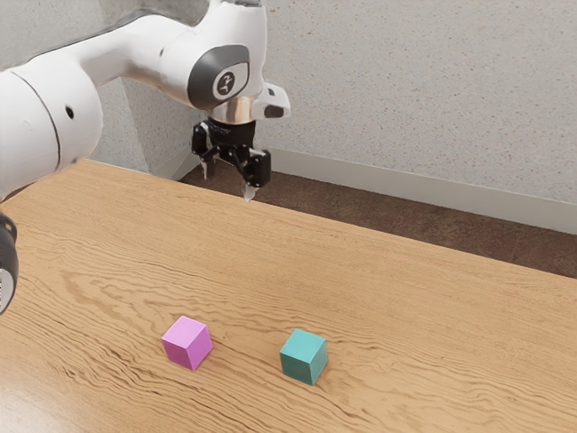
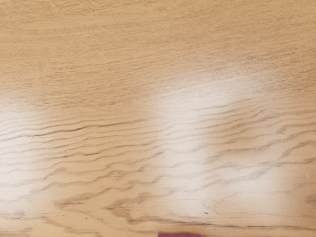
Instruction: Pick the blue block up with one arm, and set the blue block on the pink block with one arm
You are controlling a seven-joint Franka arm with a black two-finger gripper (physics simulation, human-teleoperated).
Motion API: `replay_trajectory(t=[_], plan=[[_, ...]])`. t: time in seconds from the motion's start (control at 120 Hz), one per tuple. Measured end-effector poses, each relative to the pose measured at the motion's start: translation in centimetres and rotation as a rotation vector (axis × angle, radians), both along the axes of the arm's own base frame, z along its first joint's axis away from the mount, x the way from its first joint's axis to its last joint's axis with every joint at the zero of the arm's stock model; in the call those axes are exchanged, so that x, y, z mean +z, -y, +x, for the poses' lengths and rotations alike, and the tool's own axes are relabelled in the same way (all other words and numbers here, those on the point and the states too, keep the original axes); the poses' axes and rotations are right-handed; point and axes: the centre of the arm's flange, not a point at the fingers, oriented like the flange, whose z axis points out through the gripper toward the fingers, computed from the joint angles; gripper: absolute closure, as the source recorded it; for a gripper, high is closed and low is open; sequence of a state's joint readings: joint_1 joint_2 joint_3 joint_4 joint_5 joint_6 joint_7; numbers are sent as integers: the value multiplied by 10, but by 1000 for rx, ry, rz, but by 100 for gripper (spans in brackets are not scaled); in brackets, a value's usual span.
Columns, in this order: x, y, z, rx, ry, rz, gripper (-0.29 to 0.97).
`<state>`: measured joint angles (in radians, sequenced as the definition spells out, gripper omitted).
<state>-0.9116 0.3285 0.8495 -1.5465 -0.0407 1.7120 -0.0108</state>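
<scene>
A teal-blue block (image 1: 303, 355) rests on the wooden table (image 1: 406, 298) near its front edge. The pink block (image 1: 187, 342) sits a short way off toward the exterior view's left of it, and the two are apart. My gripper (image 1: 227, 183) hangs high above the table's far side, well behind both blocks, open with nothing between its fingers. In the wrist view a thin sliver of the pink block (image 2: 180, 235) shows against the wood grain.
A speckled grey wall (image 1: 424, 81) with a pale baseboard runs behind the table, with dark floor between them. The table's far edge runs diagonally just below the gripper.
</scene>
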Motion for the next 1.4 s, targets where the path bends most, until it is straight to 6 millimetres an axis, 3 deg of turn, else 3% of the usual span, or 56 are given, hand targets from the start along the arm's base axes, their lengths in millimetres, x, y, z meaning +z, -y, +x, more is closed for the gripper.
replay_trajectory(t=[0.225, 0.308, 0.467, 0.617, 0.817, 1.142, 1.267, 1.4], plan=[[-77, -17, -7, 128, 8, -138, 0], [-100, -12, -11, 163, 17, -176, 0], [-141, 14, -8, 192, 35, -221, 0], [-178, 55, -6, 180, 35, -241, 0], [-201, 102, -17, 151, 29, -244, 0], [-252, 138, -41, 157, -28, -205, 0], [-257, 144, -42, 162, -32, -205, 0], [-251, 135, -38, 178, -19, -199, 0]])
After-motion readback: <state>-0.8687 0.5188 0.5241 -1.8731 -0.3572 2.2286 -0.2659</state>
